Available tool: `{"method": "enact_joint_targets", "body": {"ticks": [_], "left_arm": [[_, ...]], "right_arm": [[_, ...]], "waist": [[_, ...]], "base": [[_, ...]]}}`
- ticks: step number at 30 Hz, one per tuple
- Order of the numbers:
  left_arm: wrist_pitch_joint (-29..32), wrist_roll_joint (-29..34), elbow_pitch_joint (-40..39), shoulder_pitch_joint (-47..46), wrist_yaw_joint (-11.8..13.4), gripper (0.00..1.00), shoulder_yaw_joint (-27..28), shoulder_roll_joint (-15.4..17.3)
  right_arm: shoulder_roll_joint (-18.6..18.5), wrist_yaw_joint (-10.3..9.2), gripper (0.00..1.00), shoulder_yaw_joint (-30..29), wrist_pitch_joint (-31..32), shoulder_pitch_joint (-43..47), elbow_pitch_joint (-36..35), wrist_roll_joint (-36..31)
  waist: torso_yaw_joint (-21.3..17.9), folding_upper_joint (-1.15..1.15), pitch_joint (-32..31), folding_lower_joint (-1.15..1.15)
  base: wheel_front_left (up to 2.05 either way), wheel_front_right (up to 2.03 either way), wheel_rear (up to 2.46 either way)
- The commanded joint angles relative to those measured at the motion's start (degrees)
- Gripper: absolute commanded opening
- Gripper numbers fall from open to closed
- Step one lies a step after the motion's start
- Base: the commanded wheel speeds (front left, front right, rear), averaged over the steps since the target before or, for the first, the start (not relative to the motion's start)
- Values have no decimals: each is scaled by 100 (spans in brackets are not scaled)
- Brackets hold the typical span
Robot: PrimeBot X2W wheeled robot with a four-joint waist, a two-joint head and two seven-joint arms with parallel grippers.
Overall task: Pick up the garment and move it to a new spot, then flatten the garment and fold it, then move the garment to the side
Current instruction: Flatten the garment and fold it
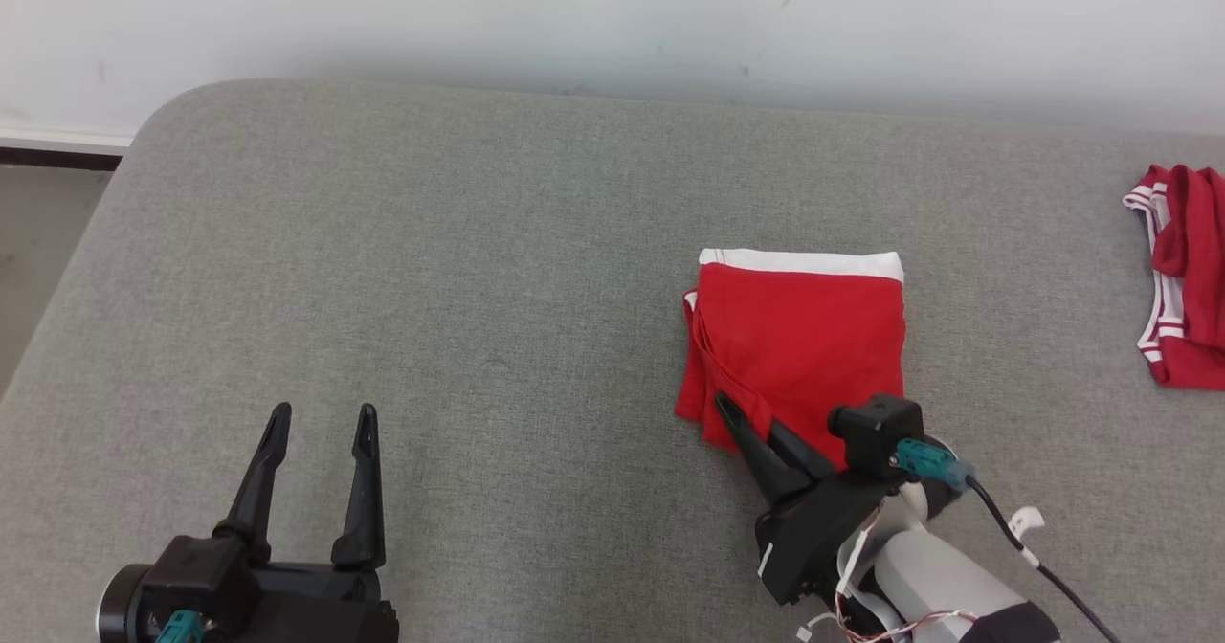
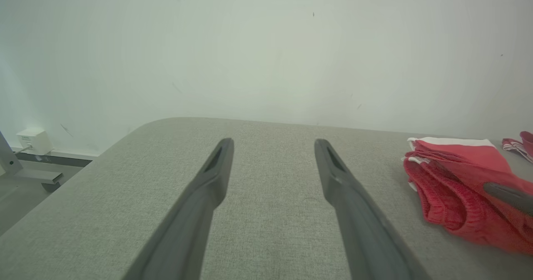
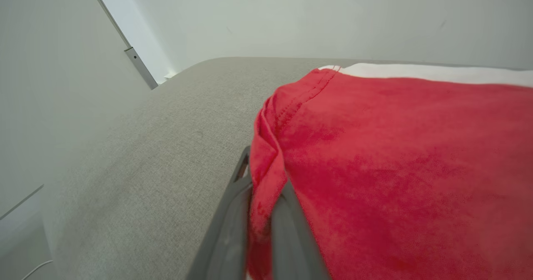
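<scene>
The garment (image 1: 799,356) is laid on the table (image 1: 478,289) right of the frame's centre, a second garment (image 1: 1187,279) at the right edge. The left tool (image 1: 323,411) is seen lower left, well apart; the right tool (image 1: 737,415) is closed on the garment's lower-left corner

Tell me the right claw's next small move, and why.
Probably let go of the folded red garment and back off a little to the right. The right claw is shut on its near-left edge, and it lies folded on the grey cushion, but its near edge still needs straightening. The left claw is open, apart.
</scene>
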Motion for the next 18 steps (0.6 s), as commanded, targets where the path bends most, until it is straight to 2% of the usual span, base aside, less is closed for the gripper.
{"method": "enact_joint_targets", "body": {"ticks": [1,2,5,10,18], "left_arm": [[0,-65,28,-77,6,100,-4,-2],[0,-61,32,-76,5,100,-1,-2],[0,-56,30,-48,14,100,22,-3],[0,3,27,26,38,100,74,-3],[0,25,1,41,18,100,28,-3]], "right_arm": [[111,-16,14,-92,-68,143,161,-98],[177,-16,100,-128,-86,153,194,-86],[234,-16,100,-213,-124,172,190,-66],[123,-16,100,-591,-229,169,-82,-173],[-181,-16,100,-2004,-252,536,-746,-615]], "waist": [[44,0,14,0],[48,0,8,0],[32,0,-9,0],[-51,0,-68,0],[-158,0,-59,0]], "base": [[0,0,0],[0,0,0],[0,0,0],[0,0,0],[0,0,0]]}}
